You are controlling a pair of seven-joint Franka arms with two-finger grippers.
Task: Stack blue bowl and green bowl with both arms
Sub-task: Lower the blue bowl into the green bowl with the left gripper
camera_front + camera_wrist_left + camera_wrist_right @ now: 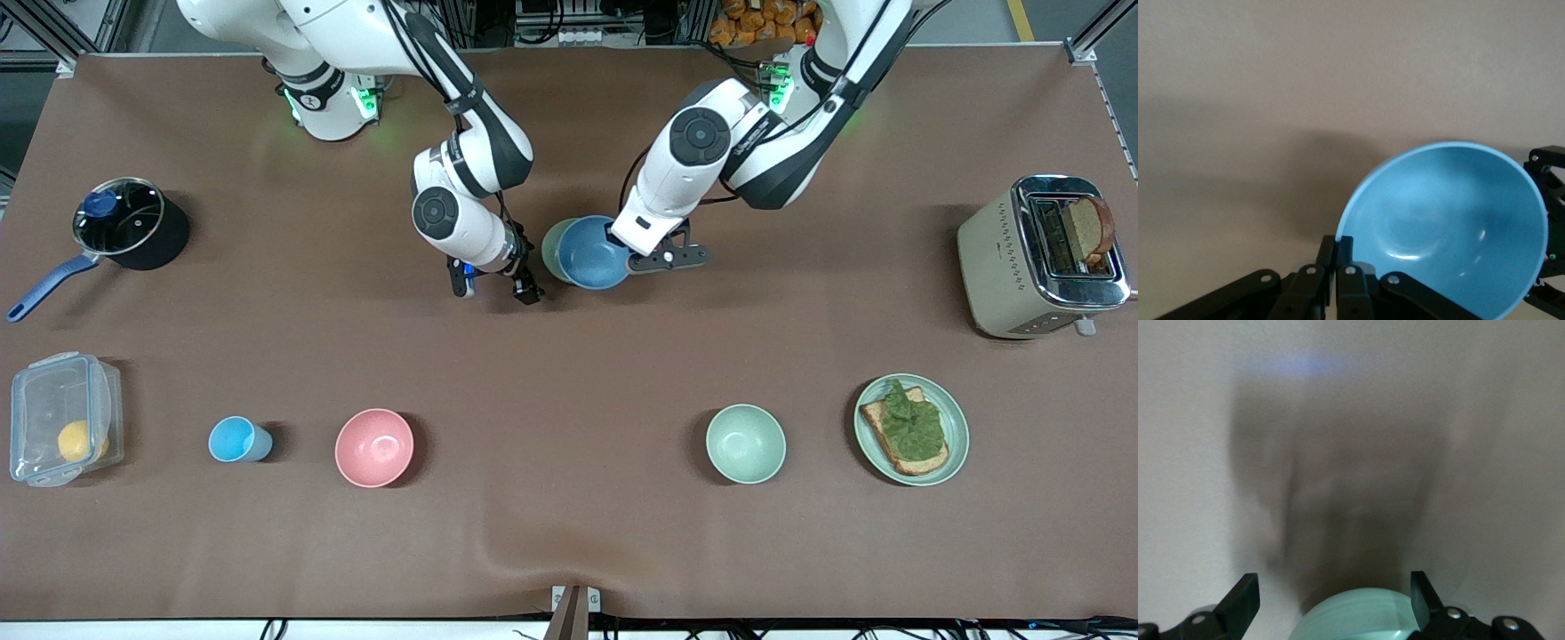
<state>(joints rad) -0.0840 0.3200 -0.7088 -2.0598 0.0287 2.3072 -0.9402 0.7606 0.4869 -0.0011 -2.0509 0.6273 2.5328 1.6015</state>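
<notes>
The left gripper [633, 258] is pinched tight on the rim of the blue bowl [594, 252], holding it tilted in the air near the middle of the table [569, 533]. The green bowl [553, 249] peeks out just beside it, partly hidden by it. The right gripper [494, 286] is spread wide and holds nothing, close beside both bowls. No words or labels can be read.

You see a plain medium-blue bowl [594, 252] with a sage-green bowl [553, 249] showing at its nine o'clock. In the table's [569, 373] six o'clock half sit a pink bowl [374, 447], a paler mint bowl [745, 443] and a light-blue cup [235, 439]. The cloth is plain brown; both arms are white with black joints.
</notes>
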